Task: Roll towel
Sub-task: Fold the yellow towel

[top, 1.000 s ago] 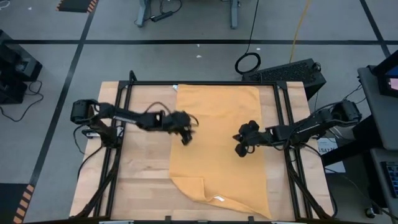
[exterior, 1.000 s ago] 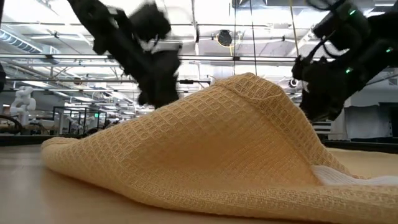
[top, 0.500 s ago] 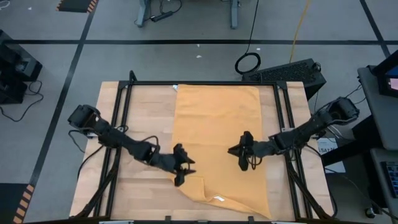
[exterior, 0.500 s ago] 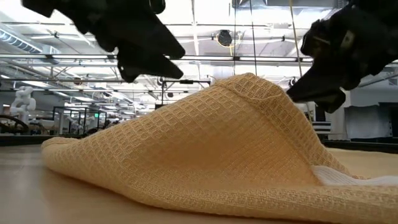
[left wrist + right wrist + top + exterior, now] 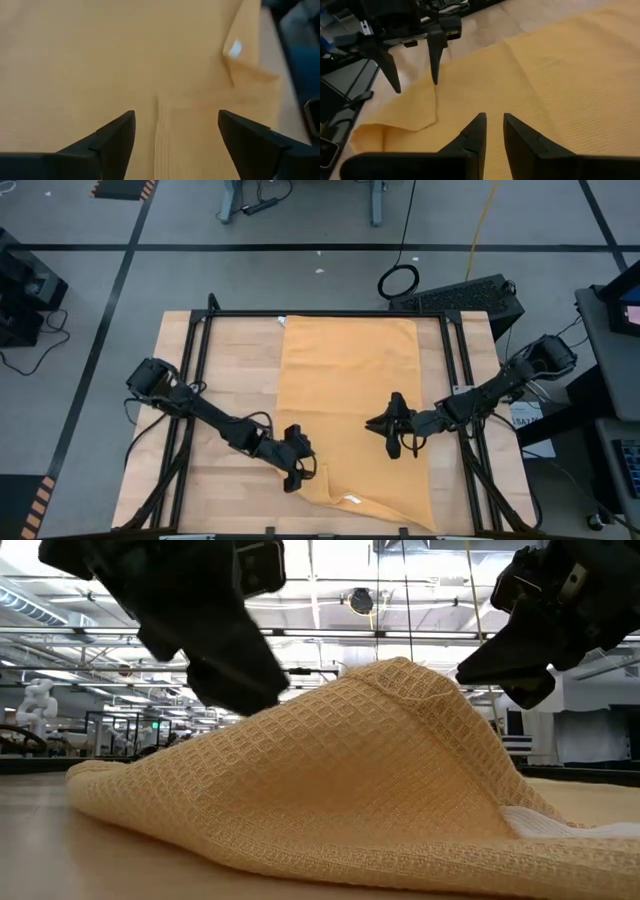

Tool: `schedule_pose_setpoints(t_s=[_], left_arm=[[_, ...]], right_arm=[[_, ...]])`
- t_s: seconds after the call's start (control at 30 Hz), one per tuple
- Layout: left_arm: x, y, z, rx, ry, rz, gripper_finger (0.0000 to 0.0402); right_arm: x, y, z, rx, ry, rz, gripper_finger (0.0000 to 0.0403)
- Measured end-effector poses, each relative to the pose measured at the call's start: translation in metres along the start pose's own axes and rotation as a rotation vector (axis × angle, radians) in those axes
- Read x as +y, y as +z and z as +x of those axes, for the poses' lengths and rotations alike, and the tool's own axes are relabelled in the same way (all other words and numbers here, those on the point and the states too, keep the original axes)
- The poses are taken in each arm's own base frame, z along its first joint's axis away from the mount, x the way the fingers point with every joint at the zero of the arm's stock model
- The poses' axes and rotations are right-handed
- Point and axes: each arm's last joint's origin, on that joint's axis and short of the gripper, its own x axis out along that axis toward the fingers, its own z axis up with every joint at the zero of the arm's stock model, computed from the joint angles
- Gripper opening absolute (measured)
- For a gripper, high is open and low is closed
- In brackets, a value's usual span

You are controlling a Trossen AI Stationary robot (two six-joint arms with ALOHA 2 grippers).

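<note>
1. The rolling has hardly begun, as I judge it: the towel (image 5: 350,410) lies nearly flat down the middle of the desk (image 5: 225,390), with only its near corner turned over into a loose flap.
2. The left claw (image 5: 297,477) hangs right at that flap, its fingers (image 5: 112,140) spread wide with cloth beneath them and nothing gripped.
3. The right claw (image 5: 393,442) hovers over the towel's right half, well apart from the left one. Its fingers (image 5: 472,137) stand only a narrow slit apart and hold nothing.
4. What is left is almost everything: catching the near edge and turning it over again and again up the length.
5. The cloth is mustard yellow with a waffle weave, soft enough to hump up where it is folded. A small white tag (image 5: 352,500) shows near the turned corner.
6. The desk is pale wood inside a black frame.
</note>
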Motion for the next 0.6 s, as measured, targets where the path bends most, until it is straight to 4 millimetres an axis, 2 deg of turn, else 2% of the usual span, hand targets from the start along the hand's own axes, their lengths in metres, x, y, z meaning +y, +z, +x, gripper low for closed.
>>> schedule_pose_setpoints(t_s=[0.2,0.5,0.6], left_arm=[[0.001,-0.015,0.010,0.184,0.042,0.005,0.0245],[0.004,-0.020,0.009,0.271,0.022,-0.070,0.0186],[0.004,-0.020,0.009,0.285,0.011,-0.072,0.0155]], right_arm=[[0.000,0.000,0.000,0.003,-0.004,-0.033,0.0057],[-0.001,-0.001,0.000,0.006,-0.006,-0.064,0.0057],[-0.001,-0.001,0.000,0.006,-0.006,-0.066,0.0057]])
